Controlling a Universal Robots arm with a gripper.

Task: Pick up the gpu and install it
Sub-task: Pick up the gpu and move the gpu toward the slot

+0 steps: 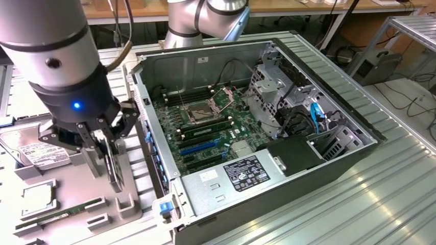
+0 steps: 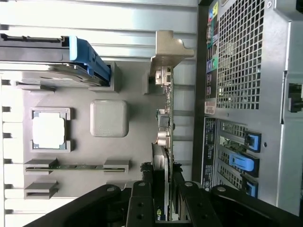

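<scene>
The gpu (image 2: 164, 124) is a thin dark and green card seen edge-on, with its silver bracket (image 2: 166, 51) at the far end. It stands on its edge over the grey holder tray (image 1: 75, 184), at the exterior view's left beside the open computer case (image 1: 272, 168). My gripper (image 1: 107, 149) hangs straight above it, and the card (image 1: 113, 171) runs down between my two black fingers. In the wrist view my gripper (image 2: 162, 201) has one finger on each side of the card, pressed to it. I cannot tell whether the card still rests in its tray slot.
The tray also holds a silver hard drive (image 1: 34, 152) with a blue bracket (image 2: 90, 59), a processor (image 2: 47, 130) and a narrow green memory stick (image 2: 75, 166). The case's perforated rear panel (image 2: 246, 71) lies close beside the card. Inside the case are the motherboard (image 1: 204, 122) and blue slots (image 1: 201, 145).
</scene>
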